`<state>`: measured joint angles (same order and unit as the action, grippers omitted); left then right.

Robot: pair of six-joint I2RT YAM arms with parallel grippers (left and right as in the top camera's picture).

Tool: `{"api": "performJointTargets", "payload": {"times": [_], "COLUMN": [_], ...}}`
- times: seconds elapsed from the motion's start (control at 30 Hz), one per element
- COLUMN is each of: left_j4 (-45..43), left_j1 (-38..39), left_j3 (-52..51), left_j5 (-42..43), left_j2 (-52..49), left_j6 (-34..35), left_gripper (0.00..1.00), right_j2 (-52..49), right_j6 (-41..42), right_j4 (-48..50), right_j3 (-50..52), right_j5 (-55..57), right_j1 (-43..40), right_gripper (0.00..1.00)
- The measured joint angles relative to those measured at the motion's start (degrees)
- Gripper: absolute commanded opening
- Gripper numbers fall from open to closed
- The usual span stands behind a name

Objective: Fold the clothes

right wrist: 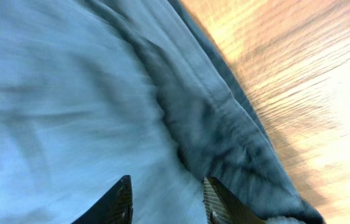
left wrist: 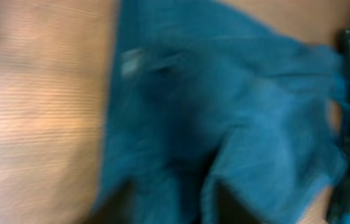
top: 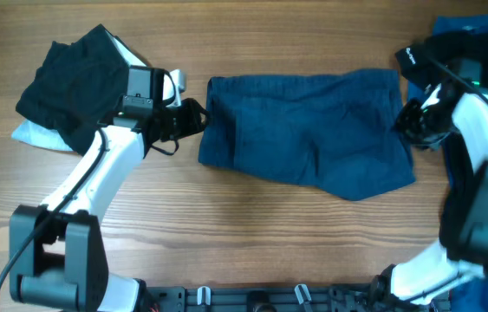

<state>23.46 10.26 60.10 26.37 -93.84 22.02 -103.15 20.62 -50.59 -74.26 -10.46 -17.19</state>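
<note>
The dark blue shorts (top: 309, 130) lie spread across the middle of the wooden table, somewhat rumpled. My left gripper (top: 193, 117) is at their left edge. The left wrist view is blurred: blue cloth (left wrist: 224, 106) fills much of it, and two dark finger shapes stand apart at the bottom with a ridge of cloth between them (left wrist: 187, 208). My right gripper (top: 406, 117) is at the shorts' right edge. In the right wrist view its fingers (right wrist: 165, 183) are spread open just over the cloth (right wrist: 69, 93), beside a thick seam.
A black bundle with a white lining (top: 74, 82) lies at the back left, by the left arm. A black top with a small white logo (top: 417, 59) and more blue cloth (top: 478, 30) lie at the back right. Bare wood (top: 252, 225) runs along the front.
</note>
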Motion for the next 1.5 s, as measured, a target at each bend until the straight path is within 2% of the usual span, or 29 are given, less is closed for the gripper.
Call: {"api": "performJointTargets", "payload": {"times": [0.13, 0.27, 0.37, 0.6, 0.73, 0.8, 1.0, 1.03, 1.1, 1.17, 1.23, 1.3, 1.33, 1.4, 1.5], "left_j4": [-11.58, -21.07, -21.55, -20.46, -16.48, -14.53, -10.43, -10.4, -10.43, -10.64, -10.56, -10.21, -9.94, -9.53, -7.96], "left_j1": [4.07, 5.42, 4.59, 3.63, 3.52, 3.48, 3.45, 3.43, 3.43, 3.54, 3.65, 3.48, 3.41, 2.93, 1.49], "left_j3": [0.02, 0.13, 0.2, 0.76, 1.64, 2.05, 2.82, 2.82, 2.82, 2.89, 3.04, 3.41, 3.67, 3.91, 4.0], "left_j5": [5.81, 5.7, 3.54, 4.9, 5.68, 5.95, 5.84, 5.84, 5.99, 6.67, 7.28, 8.39, 8.79, 9.81, 10.69], "left_j2": [-5.79, -14.58, -21.05, -21.4, -21.38, -21.38, -21.0, -21.0, -20.96, -20.68, -20.37, -20.15, -20.15, -20.0, -18.47], "left_j6": [-1.18, -1.42, 0.68, 2.71, 2.67, 2.27, 1.79, 1.73, 1.51, 1.31, 1.16, 1.11, 1.01, 1.05, 1.03], "left_gripper": [0.04, 0.04, 0.04, 0.04, 0.05, 0.05, 0.06, 0.09, 0.24, 0.37, 0.45, 0.5, 0.53, 0.77, 0.85], "right_j2": [10.91, 8.76, 4.98, -8.11, -16.24, -17.07, -19.19, -19.5, -19.65, -19.65, -19.1, -15.76, -13.86, -6.49, -0.63], "right_j6": [-2.34, -6.49, -10.03, -15.76, -8.07, -4.13, 7.58, 8.87, 10.4, 9.27, 6.69, 2.97, 1.44, -1.77, -4.28], "right_j4": [0.68, 7.04, 9.97, 27.52, 32.87, 35.67, 50.73, 52.92, 55.58, 55.8, 53.64, 46.14, 42.34, 32.39, 22.51], "right_j3": [-0.28, 1.9, 2.95, 3.3, 3.41, 3.37, 3.5, 3.56, 3.56, 3.37, 3.13, 2.86, 2.75, 2.49, 1.73], "right_j5": [-6.73, -16.41, -20.26, -28.13, -22.69, -21.97, -21.16, -21.94, -24.83, -30.86, -37.18, -41.88, -42.25, -41.57, -39.3], "right_j1": [1.42, 9.14, 16.63, 29.14, 29.99, 28.55, 19.08, 16.68, 12.44, 10.99, 10.32, 9.46, 9.16, 8.72, 8.68], "right_gripper": [0.04, 0.04, 0.04, 0.06, 0.04, 0.04, 0.04, 0.04, 0.05, 0.1, 0.15, 0.28, 0.3, 0.33, 0.32]}}
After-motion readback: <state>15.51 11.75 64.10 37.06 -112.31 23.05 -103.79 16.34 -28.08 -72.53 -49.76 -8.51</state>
